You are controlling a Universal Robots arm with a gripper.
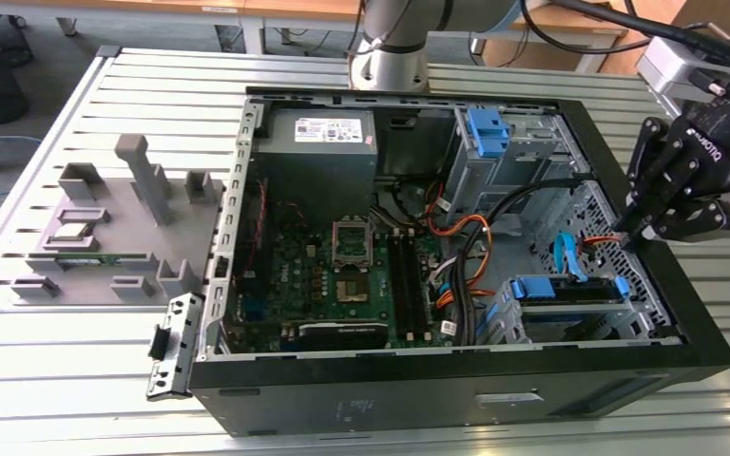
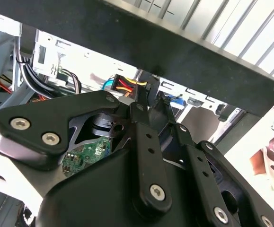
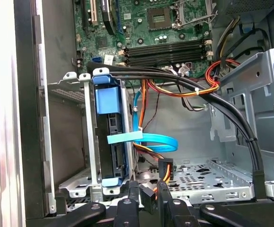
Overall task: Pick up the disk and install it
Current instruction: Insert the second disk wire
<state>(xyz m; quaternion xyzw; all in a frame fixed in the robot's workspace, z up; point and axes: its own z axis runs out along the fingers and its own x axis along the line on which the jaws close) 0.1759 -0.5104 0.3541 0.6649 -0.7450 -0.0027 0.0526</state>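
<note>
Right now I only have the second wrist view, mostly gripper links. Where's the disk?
Observer: In the first wrist view, the disk stands in the drive cage, with blue rails at its edges.
Operator: And the gripper relative to it?
Observer: In the exterior view, the gripper hangs by the case's wall at that view's right, apart from the disk.
Operator: Any cables nearby?
Observer: A flat blue cable runs beside the disk. I cannot tell whether it is plugged in.
</note>
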